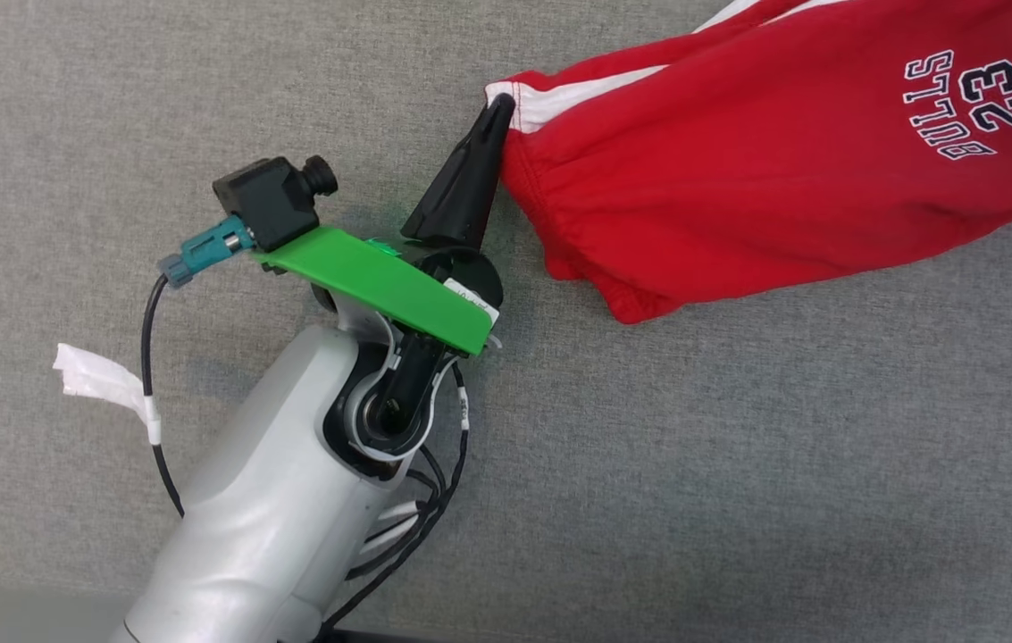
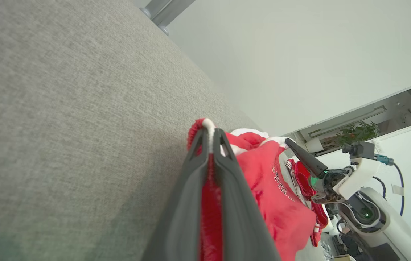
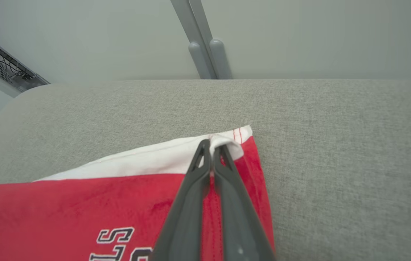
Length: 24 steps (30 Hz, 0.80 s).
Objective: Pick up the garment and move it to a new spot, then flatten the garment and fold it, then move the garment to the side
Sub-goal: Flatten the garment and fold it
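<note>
Seen from the head, the left pincer point(image 1: 498, 109) is clamped on a white-edged corner of the red garment point(image 1: 782, 161), which spreads rightward from its tips across the grey bench point(image 1: 202, 107). The left wrist view has red cloth squeezed between the pressed-together fingers. In the right wrist view, the right pincer point(image 3: 211, 145) pinches another white-banded corner, with the garment lying to its left and beneath it.
</note>
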{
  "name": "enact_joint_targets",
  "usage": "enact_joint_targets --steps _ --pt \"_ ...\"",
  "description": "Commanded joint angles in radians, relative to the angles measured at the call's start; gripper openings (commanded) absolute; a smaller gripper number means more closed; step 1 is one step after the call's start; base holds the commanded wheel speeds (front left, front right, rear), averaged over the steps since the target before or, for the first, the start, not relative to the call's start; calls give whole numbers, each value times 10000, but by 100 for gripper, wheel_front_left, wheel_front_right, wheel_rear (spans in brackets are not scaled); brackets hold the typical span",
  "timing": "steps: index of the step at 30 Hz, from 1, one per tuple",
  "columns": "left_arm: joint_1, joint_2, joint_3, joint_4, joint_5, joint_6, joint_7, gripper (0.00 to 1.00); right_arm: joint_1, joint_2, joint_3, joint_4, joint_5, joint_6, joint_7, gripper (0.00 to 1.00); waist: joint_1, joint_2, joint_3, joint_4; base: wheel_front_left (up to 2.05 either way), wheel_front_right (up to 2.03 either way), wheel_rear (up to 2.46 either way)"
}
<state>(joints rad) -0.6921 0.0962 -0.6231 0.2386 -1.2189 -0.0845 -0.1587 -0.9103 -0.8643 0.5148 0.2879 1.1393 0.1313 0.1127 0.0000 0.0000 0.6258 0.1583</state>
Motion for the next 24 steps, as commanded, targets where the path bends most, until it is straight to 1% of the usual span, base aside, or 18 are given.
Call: enact_joint_targets --steps 1,2,3,4,5,6,7,8,10,14,16,17,20,22,24 --pt "-90 8 -64 266 114 -37 16 0 -188 29 161 140 4 -14 -119 27 0 0 112 86 0 0 0" --pt "-145 -2 -108 342 186 -42 -1 0 -273 42 249 205 30 -14 -183 40 0 0 124 88 0 0 0" --pt "-194 -6 -130 424 210 -58 -49 12 -380 52 376 284 52 -14 -277 79 0 0 134 81 0 0 0" --pt "-204 -15 -141 512 198 -79 -75 35 -468 86 487 350 70 -14 -449 100 0 0 127 58 0 0 0" --pt "-217 -4 -159 585 266 -79 -124 52 -492 107 571 407 105 -14 -563 100 0 0 101 33 0 0 0" --pt "-244 39 -170 647 378 -87 -202 100 -552 103 680 460 80 -14 -787 100 0 0 55 -5 0 0 0" --pt "-239 64 -172 695 452 -92 -269 100 -585 109 738 507 113 -14 -971 100 0 0 10 -39 0 0 0" --pt "-176 195 -214 723 808 -58 -472 100 -554 105 887 529 215 -14 -1363 100 0 0 -144 -127 0 0 0" --pt "-26 334 -239 686 1164 65 -667 100 -371 28 1068 469 300 -14 -1723 100 0 0 -341 -225 0 0 0" --pt "404 545 -26 345 2235 448 -1004 100 209 -90 1386 184 449 -14 -2598 100 0 0 -812 -396 0 0 0" --pt "847 698 284 52 3042 825 -1065 100 600 -148 1589 20 409 -14 -3100 100 0 0 -1129 -527 0 0 0" --pt "1097 740 660 -240 3655 1099 -1078 100 822 -135 1675 -50 389 -14 -3298 100 0 0 -1296 -595 0 0 0" --pt "2133 651 1381 -937 5175 1618 -1053 100 1337 6 1758 -114 99 -14 -3643 100 0 0 -1754 -750 0 0 0" --pt "2770 540 1899 -1385 6112 1841 -1057 100 1684 154 1691 -85 -249 -14 -3735 100 0 0 -2042 -817 0 0 0" --pt "3397 400 2321 -1785 7017 1999 -1058 100 2038 426 1391 -81 -466 -14 -3786 100 0 0 -2293 -834 0 0 0"
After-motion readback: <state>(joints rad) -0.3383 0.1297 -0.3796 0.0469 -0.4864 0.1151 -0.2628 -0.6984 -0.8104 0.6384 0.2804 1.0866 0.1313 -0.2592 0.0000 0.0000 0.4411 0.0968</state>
